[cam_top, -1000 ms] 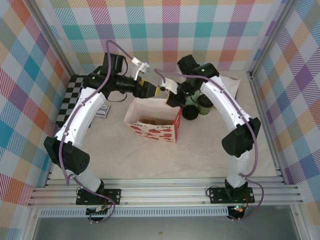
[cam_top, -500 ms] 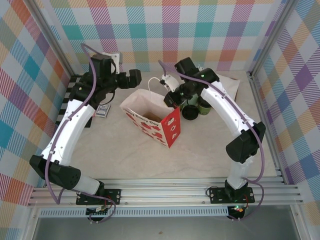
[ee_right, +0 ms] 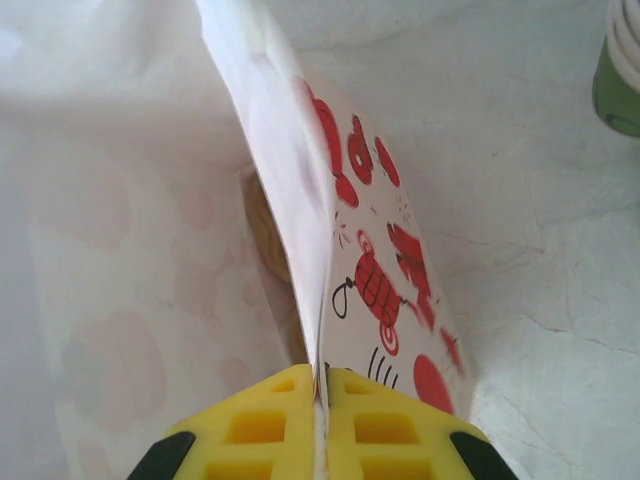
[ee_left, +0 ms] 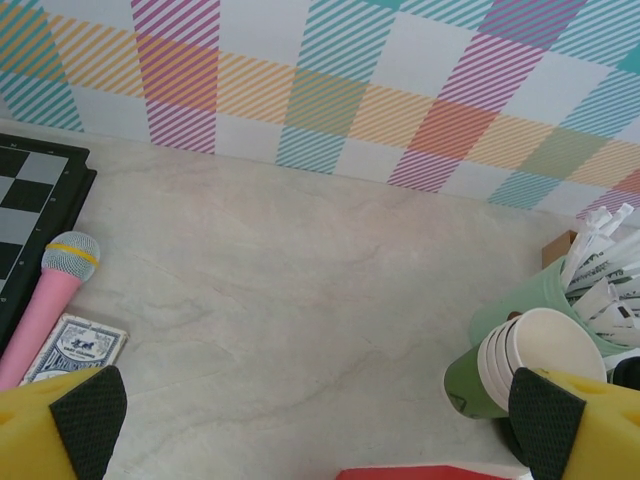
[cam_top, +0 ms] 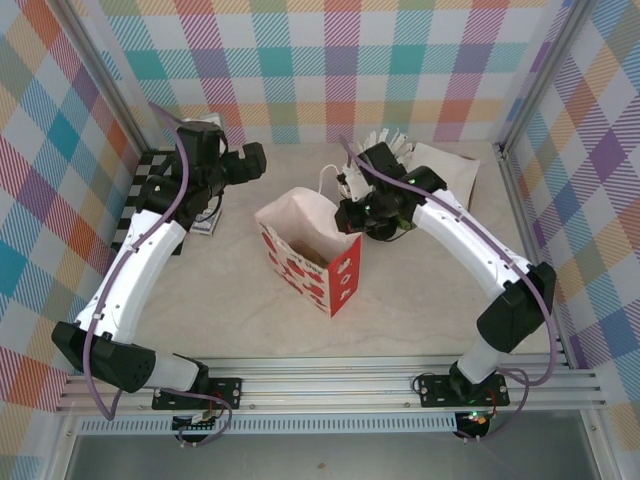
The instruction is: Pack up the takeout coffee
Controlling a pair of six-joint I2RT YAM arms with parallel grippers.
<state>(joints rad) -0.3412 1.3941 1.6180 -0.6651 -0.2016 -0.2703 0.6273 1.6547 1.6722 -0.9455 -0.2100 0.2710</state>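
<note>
The white paper bag (cam_top: pixel 322 278) with red prints stands open mid-table. My right gripper (cam_top: pixel 349 212) is shut on its right rim; in the right wrist view the yellow fingers (ee_right: pixel 322 385) pinch the thin paper wall (ee_right: pixel 372 268), with something brown at the bag's bottom. My left gripper (cam_top: pixel 250 160) hangs open at the back left, apart from the bag, with nothing between its pads (ee_left: pixel 318 425). The takeout coffee is hidden under my right arm.
Stacked green cups with cream rims (ee_left: pixel 500 368) and a pale mint cup of white wrapped sticks (ee_left: pixel 590 290) stand behind the bag's right side. A pink microphone (ee_left: pixel 50 300), a card deck (ee_left: pixel 75 350) and a chessboard (cam_top: pixel 140 195) lie at the left.
My left gripper opened wider and drew back to the far left. The right gripper kept its pinch and the bag swung round toward the front.
</note>
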